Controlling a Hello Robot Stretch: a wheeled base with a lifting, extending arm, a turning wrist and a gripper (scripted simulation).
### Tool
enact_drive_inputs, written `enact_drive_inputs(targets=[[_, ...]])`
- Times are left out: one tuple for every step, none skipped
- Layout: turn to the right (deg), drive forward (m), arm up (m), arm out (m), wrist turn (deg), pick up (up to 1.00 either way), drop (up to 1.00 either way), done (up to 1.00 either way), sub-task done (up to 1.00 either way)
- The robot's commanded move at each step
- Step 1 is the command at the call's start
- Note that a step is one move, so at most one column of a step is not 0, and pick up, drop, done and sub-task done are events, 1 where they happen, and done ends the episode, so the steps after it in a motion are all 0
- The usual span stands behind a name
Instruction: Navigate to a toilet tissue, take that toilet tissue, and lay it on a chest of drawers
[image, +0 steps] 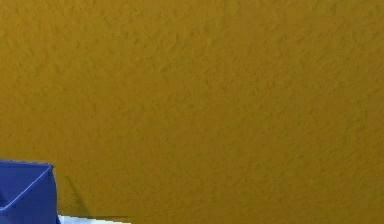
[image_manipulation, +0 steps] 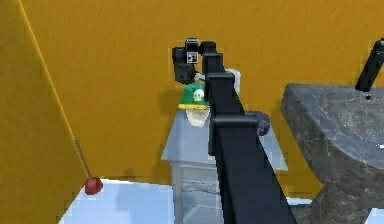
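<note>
In the arm side view the dark arm (image_manipulation: 225, 140) rises from the bottom edge to the mustard wall. My gripper (image_manipulation: 183, 60) is at its far end, over a low grey cabinet (image_manipulation: 205, 165). Just below the gripper is a green rounded thing (image_manipulation: 191, 95) with a pale blob (image_manipulation: 198, 116) under it, at the cabinet's back. A white thing (image_manipulation: 229, 79) peeks out beside the arm; I cannot make out whether it is the toilet tissue. I cannot tell whether the gripper holds anything.
A grey stone counter (image_manipulation: 330, 130) with a dark tap (image_manipulation: 371, 65) stands at the arm side view's right. A red plunger (image_manipulation: 92, 185) leans by the wall at the left. The forward view faces a mustard wall (image: 200, 100) close up, with a blue box (image: 28, 190) at its lower left.
</note>
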Motion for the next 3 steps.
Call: enact_drive_inputs(targets=[[0.0, 0.00, 0.00, 0.00, 0.0, 0.00, 1.00, 0.00, 0.00], [0.0, 0.00, 0.00, -0.10, 0.0, 0.00, 0.00, 0.00, 0.00], [0.0, 0.00, 0.00, 0.00, 0.0, 0.00, 0.00, 1.00, 0.00]])
